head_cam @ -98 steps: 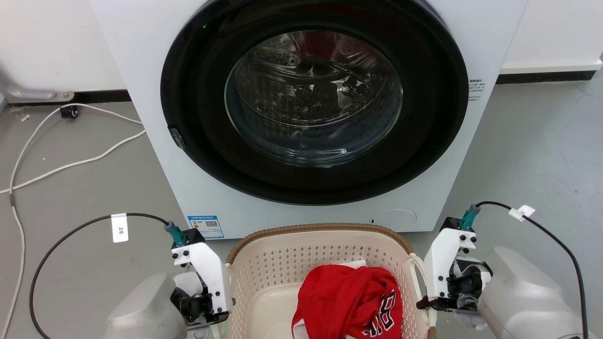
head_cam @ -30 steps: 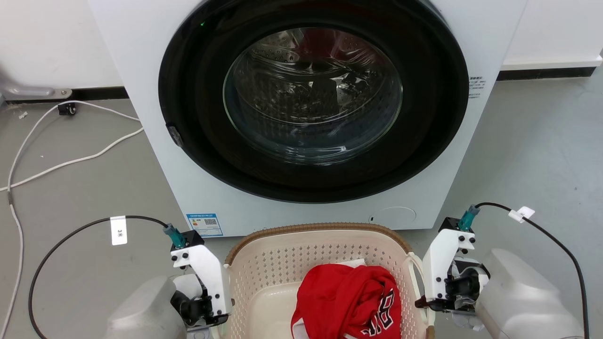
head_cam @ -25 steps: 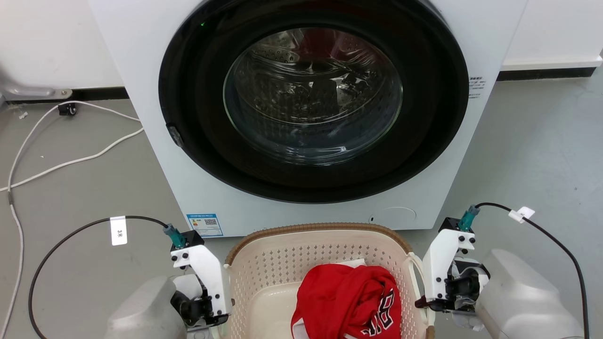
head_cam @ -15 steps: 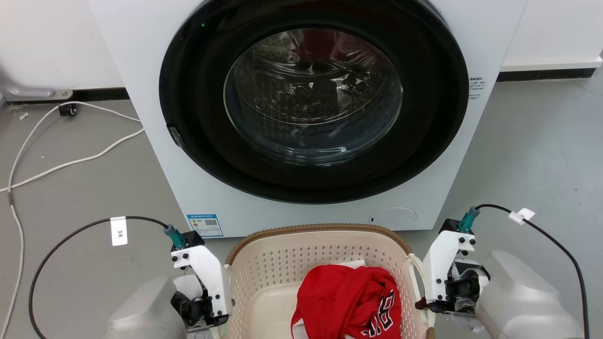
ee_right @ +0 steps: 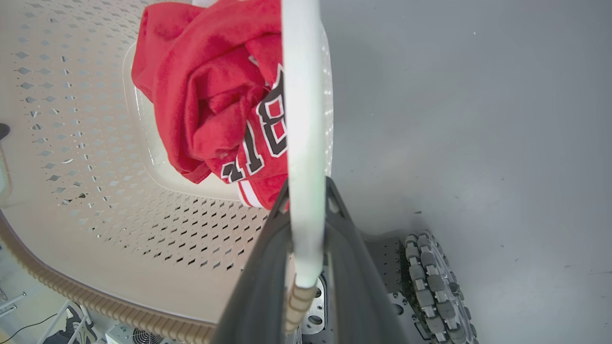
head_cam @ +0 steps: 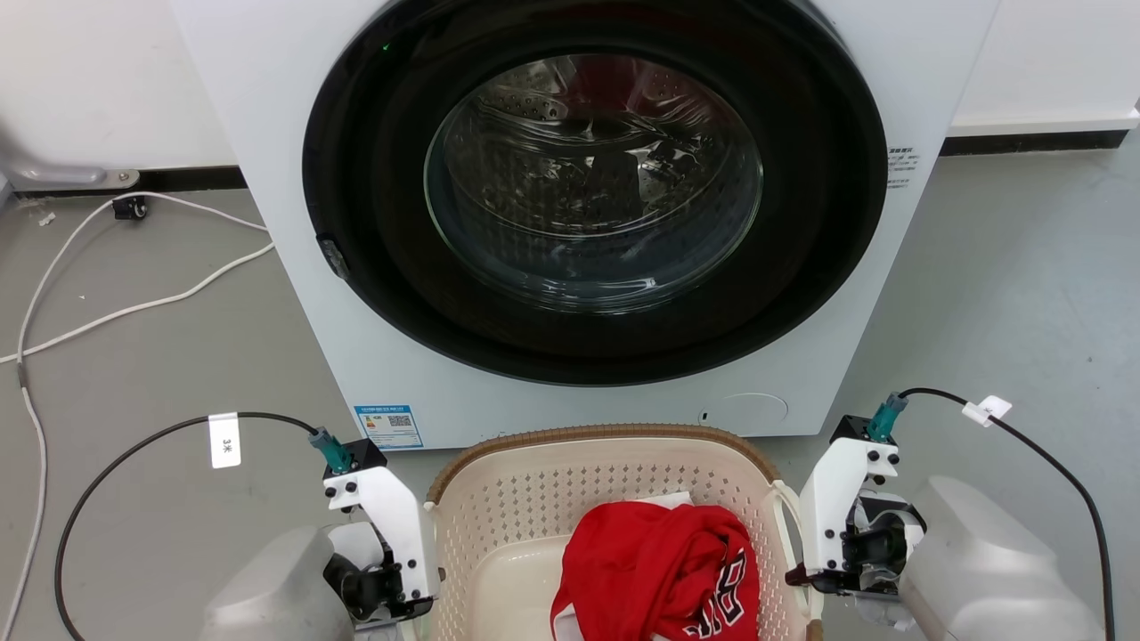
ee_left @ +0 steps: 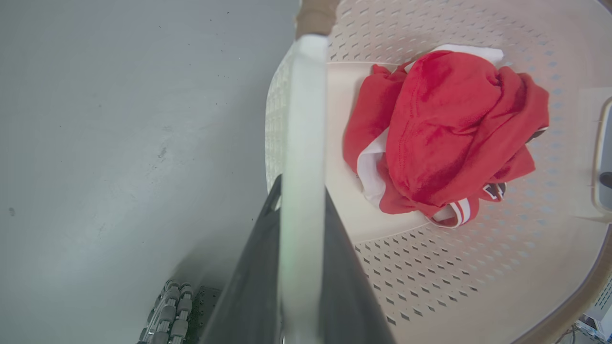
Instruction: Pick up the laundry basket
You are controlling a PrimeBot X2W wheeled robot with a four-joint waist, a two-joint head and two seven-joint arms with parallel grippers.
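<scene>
The left gripper is pressed tight on the left handle, and the right gripper pinches the right handle. The laundry basket, holding a red shirt, is between them, near the washing machine on the grey floor.

White washing machine on grey floor, white wall behind.

Seen from my head camera, I count: one washing machine, one laundry basket with two white handles, one red jersey, two grippers under my control, left gripper and right gripper, and two white-tagged black cables, one per arm
</scene>
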